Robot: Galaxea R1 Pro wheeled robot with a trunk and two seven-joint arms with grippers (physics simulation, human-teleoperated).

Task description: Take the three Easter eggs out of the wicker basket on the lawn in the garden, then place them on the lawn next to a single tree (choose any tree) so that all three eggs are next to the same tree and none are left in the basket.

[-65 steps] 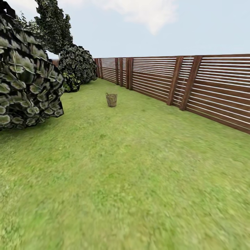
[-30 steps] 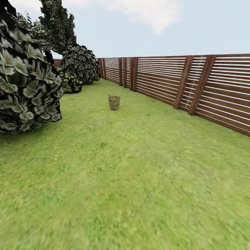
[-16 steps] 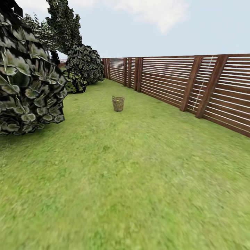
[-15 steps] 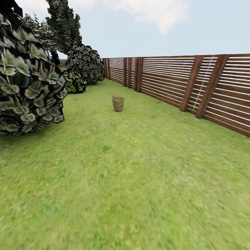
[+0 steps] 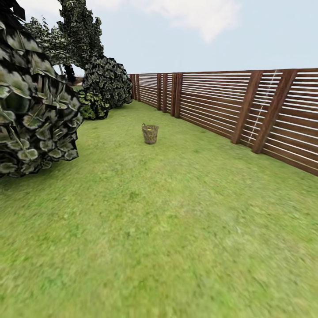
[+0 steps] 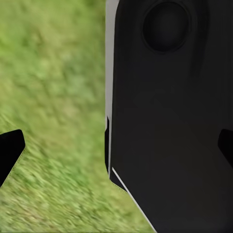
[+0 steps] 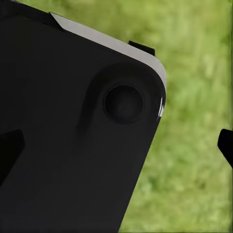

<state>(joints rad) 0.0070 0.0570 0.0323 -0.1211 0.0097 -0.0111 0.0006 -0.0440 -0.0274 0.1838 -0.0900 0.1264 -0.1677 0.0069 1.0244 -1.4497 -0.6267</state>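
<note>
Well, here is how it stands for you.

Basket: the wicker basket [image 5: 150,134] stands upright on the lawn [image 5: 168,229], well ahead of you and a little left of centre, between the big leafy bush [image 5: 37,115] on your left and the slatted wooden fence [image 5: 247,110] on your right.

Eggs: a small yellow glint sits at the basket's mouth, likely the Easter eggs [image 5: 151,128]; too small to count.

Left gripper: in the left wrist view the left gripper [image 6: 119,150] shows a dark fingertip [image 6: 9,153] at each side edge, so its fingers look spread wide and hold nothing; the robot's black base [image 6: 170,121] lies in front of it, over grass.

Right gripper: the right gripper [image 7: 119,145] reads the same, fingertips [image 7: 225,145] far apart, empty, with that black body in front.

Risk, overshoot: if you roll in too fast you may knock the light basket over and spill the eggs.

Risk, bush: drifting left could brush the foliage.

Risk, tree choice: no thick grey trunk is plain from here, so you could pick a bush by mistake.

Change: against the earliest picture the basket sits lower and larger, and the fence posts have slid right; your camera has advanced, the things have not moved.
</note>
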